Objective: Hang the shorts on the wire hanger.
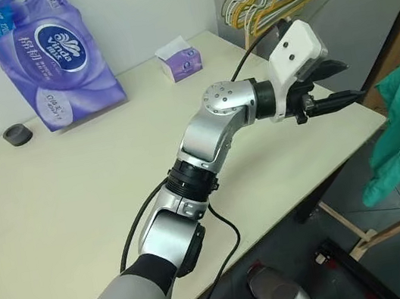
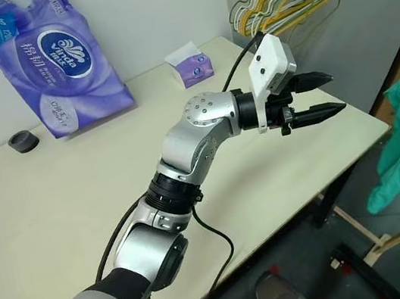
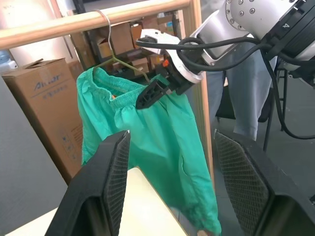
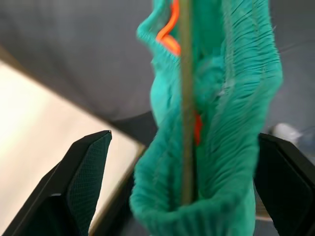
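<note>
Shorts (image 3: 147,128): matt teal cloth, ribbed waistband. Wire hanger (image 3: 114,58): thin metal. Rail (image 3: 88,22): smooth wood. Worktop (image 1: 77,193): matt cream.

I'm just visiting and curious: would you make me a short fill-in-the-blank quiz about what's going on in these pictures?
1. The shorts are ____ in colour.
2. The wire hanger carrying them hooks over a ____ rail.
3. The right gripper beside the waistband has its fingers ____.
4. The left gripper hovers over the table holding ____.

Missing words: teal-green; wooden; open; nothing
</note>
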You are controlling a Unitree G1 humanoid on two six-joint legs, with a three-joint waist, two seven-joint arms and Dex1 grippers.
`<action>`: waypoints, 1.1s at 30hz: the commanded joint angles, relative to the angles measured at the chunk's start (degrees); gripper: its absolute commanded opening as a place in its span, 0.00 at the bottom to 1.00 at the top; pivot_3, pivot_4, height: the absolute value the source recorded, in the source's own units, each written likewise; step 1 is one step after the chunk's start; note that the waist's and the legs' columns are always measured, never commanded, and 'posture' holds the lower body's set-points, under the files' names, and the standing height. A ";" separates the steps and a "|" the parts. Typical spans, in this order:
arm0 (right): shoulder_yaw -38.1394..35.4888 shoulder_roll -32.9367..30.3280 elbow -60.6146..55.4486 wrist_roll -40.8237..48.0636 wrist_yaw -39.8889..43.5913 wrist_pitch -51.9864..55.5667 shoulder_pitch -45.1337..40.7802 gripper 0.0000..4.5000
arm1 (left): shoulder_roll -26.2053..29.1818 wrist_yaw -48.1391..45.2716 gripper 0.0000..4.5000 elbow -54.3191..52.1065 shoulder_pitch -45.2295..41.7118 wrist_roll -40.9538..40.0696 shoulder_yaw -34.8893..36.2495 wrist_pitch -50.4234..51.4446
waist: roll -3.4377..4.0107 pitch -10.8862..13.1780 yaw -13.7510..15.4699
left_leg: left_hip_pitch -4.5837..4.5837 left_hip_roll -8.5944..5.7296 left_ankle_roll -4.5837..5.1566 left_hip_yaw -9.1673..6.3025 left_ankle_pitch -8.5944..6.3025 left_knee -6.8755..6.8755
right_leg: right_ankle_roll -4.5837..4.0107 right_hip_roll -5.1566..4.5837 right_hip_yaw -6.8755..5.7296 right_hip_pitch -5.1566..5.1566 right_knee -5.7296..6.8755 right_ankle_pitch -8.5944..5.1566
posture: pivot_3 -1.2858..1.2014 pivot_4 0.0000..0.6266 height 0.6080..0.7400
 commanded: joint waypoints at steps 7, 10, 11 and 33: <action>9.19 -1.31 -13.21 -5.96 -0.40 -19.58 3.85 0.99 | -0.07 -0.05 0.64 -1.08 -1.14 0.77 0.23 -1.32 | 0.00 0.00 -0.45 | 0.02 0.00 0.02 0.02 0.01 0.01 | 0.04 0.00 0.01 -0.01 0.04 0.01 | 0.30 0.21 1.00; 9.95 -1.55 -13.60 -8.03 -1.41 -24.98 5.01 0.99 | 0.06 -0.06 0.64 -1.22 -0.91 0.98 0.18 -1.31 | 0.01 -0.01 -0.39 | 0.01 0.00 0.02 -0.01 0.01 0.01 | 0.06 0.00 -0.02 -0.01 0.03 0.02 | 0.30 0.22 1.00; 10.04 -1.42 -13.69 -8.76 -2.07 -26.83 4.96 0.99 | 0.10 -0.05 0.64 -1.26 -0.84 1.03 0.17 -1.28 | 0.01 -0.01 -0.37 | 0.01 0.00 0.02 -0.01 0.01 0.01 | 0.06 0.00 -0.02 -0.01 0.03 0.03 | 0.30 0.22 1.00; 25.45 23.87 -24.49 -3.07 12.92 -59.32 16.47 0.99 | 13.88 31.35 0.64 -16.62 23.29 12.48 15.20 7.73 | -0.25 -0.11 1.04 | 0.54 0.09 0.03 -0.23 0.03 0.04 | -0.16 -0.21 -0.16 0.33 0.27 0.26 | 0.38 0.16 1.00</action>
